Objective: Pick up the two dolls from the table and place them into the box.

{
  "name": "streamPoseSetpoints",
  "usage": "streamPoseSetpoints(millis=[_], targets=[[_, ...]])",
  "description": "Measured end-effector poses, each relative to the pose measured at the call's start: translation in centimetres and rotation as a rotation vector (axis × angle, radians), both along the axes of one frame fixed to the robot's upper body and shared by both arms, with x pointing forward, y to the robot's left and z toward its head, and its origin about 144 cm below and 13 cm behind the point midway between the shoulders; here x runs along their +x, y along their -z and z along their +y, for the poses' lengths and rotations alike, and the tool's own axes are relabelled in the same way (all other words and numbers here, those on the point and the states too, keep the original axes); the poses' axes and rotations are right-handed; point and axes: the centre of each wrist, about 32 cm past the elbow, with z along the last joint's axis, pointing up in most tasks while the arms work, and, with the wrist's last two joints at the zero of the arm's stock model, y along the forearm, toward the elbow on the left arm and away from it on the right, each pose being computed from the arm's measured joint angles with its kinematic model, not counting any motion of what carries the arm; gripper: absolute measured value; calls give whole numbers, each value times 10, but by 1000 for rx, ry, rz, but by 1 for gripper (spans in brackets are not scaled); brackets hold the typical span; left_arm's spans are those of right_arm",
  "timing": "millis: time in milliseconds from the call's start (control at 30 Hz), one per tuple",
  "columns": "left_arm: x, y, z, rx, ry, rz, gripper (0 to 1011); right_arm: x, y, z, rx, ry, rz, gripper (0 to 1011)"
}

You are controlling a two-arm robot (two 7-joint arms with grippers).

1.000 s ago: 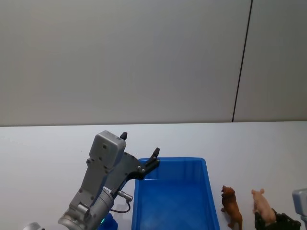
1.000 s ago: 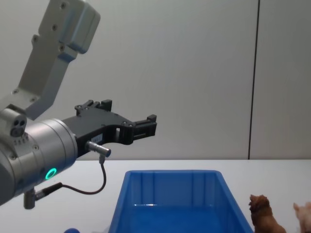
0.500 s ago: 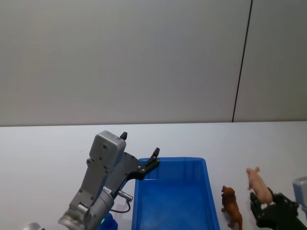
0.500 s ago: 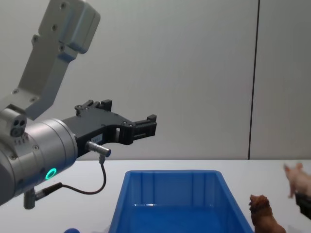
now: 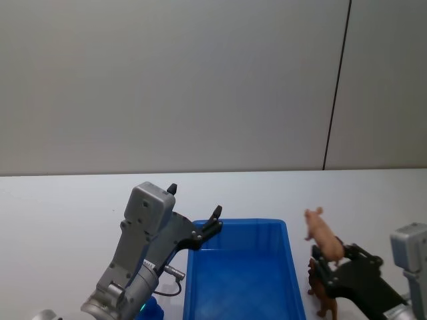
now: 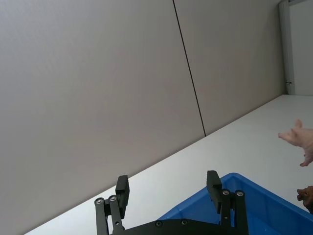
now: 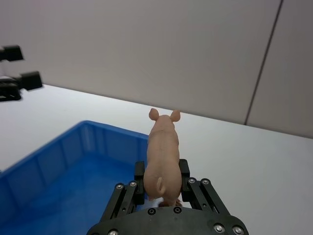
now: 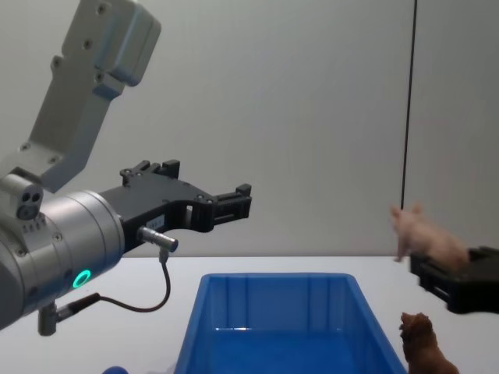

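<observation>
My right gripper (image 5: 331, 257) is shut on the pale pink doll (image 5: 321, 232), holding it upright in the air just right of the box's right rim. In the right wrist view the pink doll (image 7: 163, 147) stands between the fingers and faces away. The reddish-brown doll (image 5: 325, 301) stands on the table (image 5: 67, 200) beside the box, partly behind the right gripper. The blue box (image 5: 237, 224) sits at centre and holds nothing I can see. My left gripper (image 5: 195, 200) hangs open and holds nothing above the box's far left corner.
A small blue object (image 5: 152, 310) lies by the box's near left side, under the left arm. White tabletop stretches left and behind the box to a grey wall with a dark vertical seam (image 5: 337, 87).
My right gripper has lifted the pink doll off the table and carried it up and left toward the box. The brown doll and the left arm have stayed put.
</observation>
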Motion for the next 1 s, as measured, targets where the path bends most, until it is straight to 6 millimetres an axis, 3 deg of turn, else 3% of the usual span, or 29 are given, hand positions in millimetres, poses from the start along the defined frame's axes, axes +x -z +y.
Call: streamPoseSetpoints(millis=[233,300,667,867,1000], targets=[[0,0,0,0,0,0,1001,7,-5,10,39,-89,-3,380],[0,0,0,0,0,0,1001,10,-5,15,52,-121,3,420],[0,0,0,0,0,0,1001,21,-4,28,86,-202,51,813],[0,0,0,0,0,0,1001,23,-2,29,87,-194,66,964],[0,0,0,0,0,0,1001,23,-2,29,86,-179,70,1001]])
